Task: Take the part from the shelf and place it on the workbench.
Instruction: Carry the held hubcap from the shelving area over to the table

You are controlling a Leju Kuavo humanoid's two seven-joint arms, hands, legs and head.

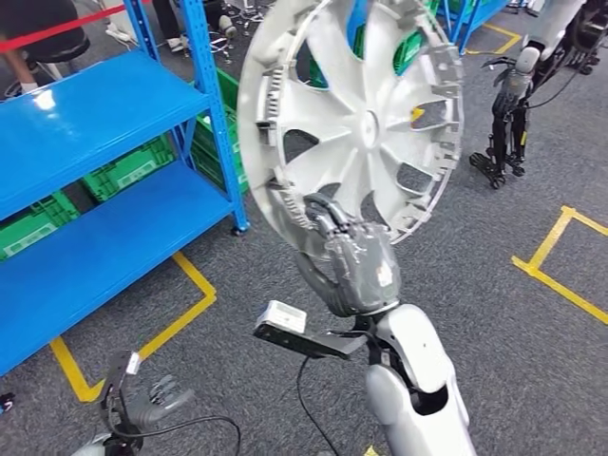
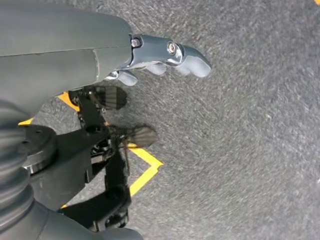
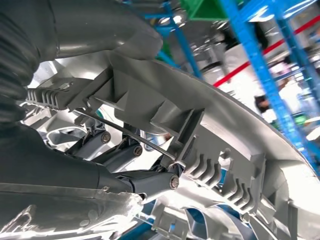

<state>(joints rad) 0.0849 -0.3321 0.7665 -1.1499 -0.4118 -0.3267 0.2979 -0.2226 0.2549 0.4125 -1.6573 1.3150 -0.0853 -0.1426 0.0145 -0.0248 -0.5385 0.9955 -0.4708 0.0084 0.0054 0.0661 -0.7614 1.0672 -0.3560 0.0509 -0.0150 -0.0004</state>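
Observation:
The part is a large silver wheel cover [image 1: 358, 119] with spokes and a ribbed rim, held upright in front of me, high in the head view. My right hand [image 1: 354, 261] grips its lower rim from below. In the right wrist view the dark fingers [image 3: 124, 152] close over the cover's clipped rim [image 3: 181, 115]. My left hand [image 1: 154, 404] hangs low at the bottom left over the grey floor, holding nothing. The left wrist view shows that hand's fingers [image 2: 166, 55] stretched out above the carpet.
A blue shelf rack [image 1: 93, 180] with green crates [image 1: 125, 166] stands to the left, its post [image 1: 218, 123] near the cover. Yellow floor tape [image 1: 172, 313] marks zones on the grey floor. Another robot [image 1: 513, 104] stands at the far right.

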